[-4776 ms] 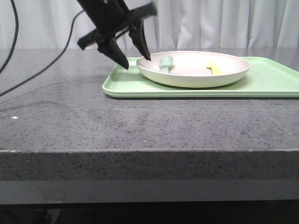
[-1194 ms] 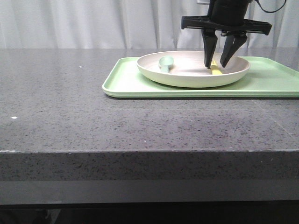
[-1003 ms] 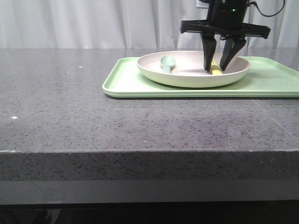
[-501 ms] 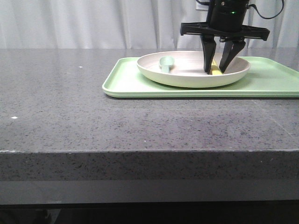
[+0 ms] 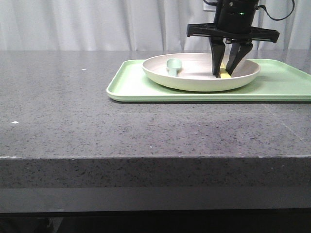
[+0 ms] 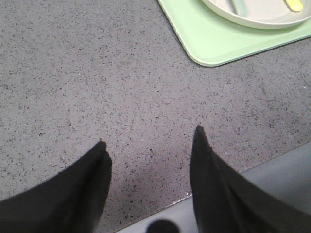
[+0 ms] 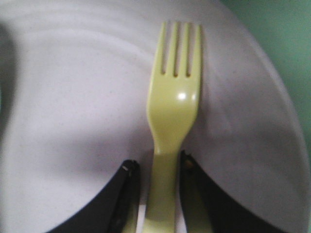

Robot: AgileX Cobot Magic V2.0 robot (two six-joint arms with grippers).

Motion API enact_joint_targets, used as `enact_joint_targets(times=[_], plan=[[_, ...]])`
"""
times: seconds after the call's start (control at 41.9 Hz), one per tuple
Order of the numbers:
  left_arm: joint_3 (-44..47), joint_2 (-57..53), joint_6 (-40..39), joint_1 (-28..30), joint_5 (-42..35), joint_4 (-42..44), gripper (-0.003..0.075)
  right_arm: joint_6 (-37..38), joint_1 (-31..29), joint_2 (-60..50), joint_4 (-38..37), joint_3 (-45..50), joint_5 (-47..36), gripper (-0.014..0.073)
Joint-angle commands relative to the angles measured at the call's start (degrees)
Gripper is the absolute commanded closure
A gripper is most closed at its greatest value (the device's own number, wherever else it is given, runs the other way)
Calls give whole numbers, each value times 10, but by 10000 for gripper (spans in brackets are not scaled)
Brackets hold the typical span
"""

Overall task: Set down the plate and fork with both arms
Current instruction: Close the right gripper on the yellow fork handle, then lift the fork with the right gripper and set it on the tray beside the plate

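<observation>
The cream plate [image 5: 194, 81] rests on a light green tray [image 5: 282, 83]. The pale yellow fork [image 7: 175, 97] lies flat in the plate's right half, and a sliver of the fork [image 5: 225, 74] shows in the front view. My right gripper [image 5: 222, 74] reaches straight down into the plate. In the right wrist view this gripper [image 7: 158, 162] straddles the fork's handle, the jaws narrow, one finger almost touching, a thin gap at the other. My left gripper [image 6: 149, 137] hangs open over bare table near the front edge, far from the plate [image 6: 252, 19].
A pale teal spoon [image 5: 172, 65] lies in the plate's left half. The tray [image 6: 209, 43] fills the table's back right. White curtains hang behind the dark speckled table [image 5: 97, 121]. The table's front edge [image 6: 218, 182] runs just under my left gripper.
The left arm, which hung by the plate's left rim, has left the front view. My right gripper has come down over the fork, and its fingers have narrowed around the handle.
</observation>
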Motion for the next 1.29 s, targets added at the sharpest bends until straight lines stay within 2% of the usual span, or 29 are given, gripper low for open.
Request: enact_joint_targets(times=[0.0,0.263,0.478,0.573,1.051,1.266], plan=[[-15,-4,0,1,-38,-8,351,0,-4,-26,-6,-15,30,349],[-15,-4,0,1,-38,-8,351,0,-4,-26,-6,-15,31,364],[-15,-4,0,1,-38,-8,351,-1,-4,-26,-6,-15,32,526],[-15,-4,0,1,-38,-8,351,-1,-4,-26,-6,-15,33,571],[-15,-4,0,1,-35,-8,351,-6,-4,-44,-4,-50,52,579],[-15,-4,0,1,-33,-8,351,-47,-9,-94,-4,-63,52,579]])
